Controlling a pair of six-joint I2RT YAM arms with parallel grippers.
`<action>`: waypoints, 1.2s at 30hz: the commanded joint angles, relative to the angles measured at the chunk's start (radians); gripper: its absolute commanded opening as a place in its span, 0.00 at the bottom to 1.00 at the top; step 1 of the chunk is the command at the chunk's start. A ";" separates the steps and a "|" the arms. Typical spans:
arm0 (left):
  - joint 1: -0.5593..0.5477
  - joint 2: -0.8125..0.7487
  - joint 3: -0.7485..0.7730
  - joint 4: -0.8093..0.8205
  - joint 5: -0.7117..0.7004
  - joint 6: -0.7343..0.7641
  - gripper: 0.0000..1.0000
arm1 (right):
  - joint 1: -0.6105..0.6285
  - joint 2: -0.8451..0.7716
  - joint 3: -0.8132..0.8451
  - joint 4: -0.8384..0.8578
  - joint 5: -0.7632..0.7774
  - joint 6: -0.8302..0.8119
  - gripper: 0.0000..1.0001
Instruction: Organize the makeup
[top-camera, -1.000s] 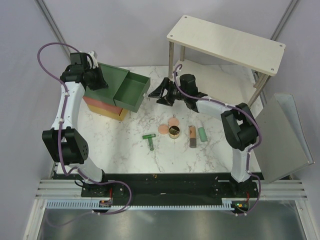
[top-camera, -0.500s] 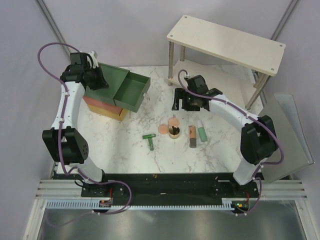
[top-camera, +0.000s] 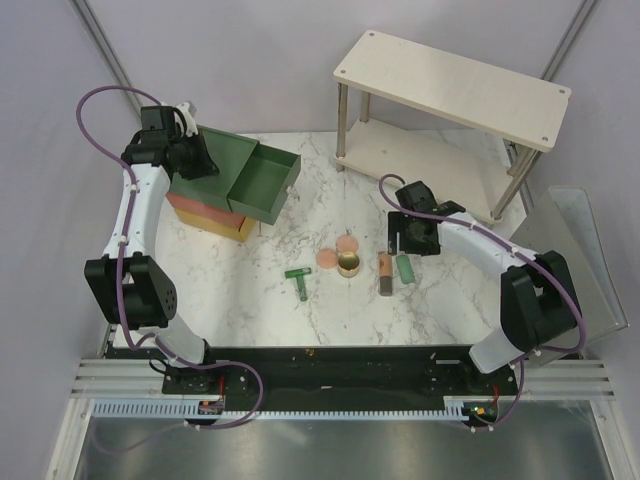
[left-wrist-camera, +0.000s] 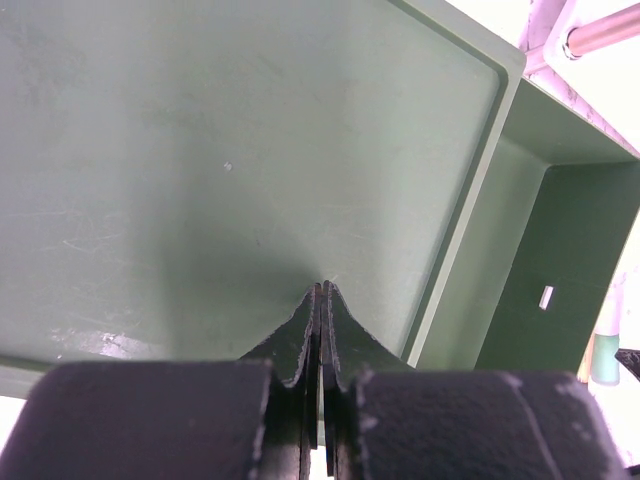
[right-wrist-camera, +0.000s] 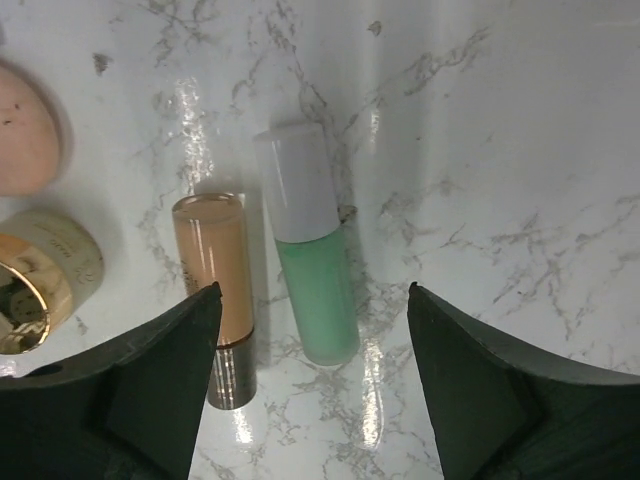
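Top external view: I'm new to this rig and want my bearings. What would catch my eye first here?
The green, orange and yellow drawer box at far left stands out, its top green drawer pulled open and the shut left gripper over its top. Mid-table lies a small row of makeup, where the open right gripper hovers over the mint-green case, beside the orange-brown tube.

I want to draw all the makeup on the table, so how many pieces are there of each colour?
pink round discs: 2
round gold pot: 1
orange-brown tube: 1
mint-green tube with a white cap: 1
dark green T-shaped tool: 1
Total: 6
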 joint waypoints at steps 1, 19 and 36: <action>-0.002 0.041 -0.043 -0.093 -0.001 0.028 0.02 | -0.008 -0.036 -0.028 -0.002 0.068 -0.006 0.75; -0.002 0.038 -0.057 -0.095 -0.005 0.026 0.02 | -0.025 0.111 -0.100 0.122 0.011 0.008 0.60; -0.002 0.035 -0.066 -0.095 -0.005 0.025 0.02 | -0.037 0.043 0.067 0.075 0.005 -0.055 0.00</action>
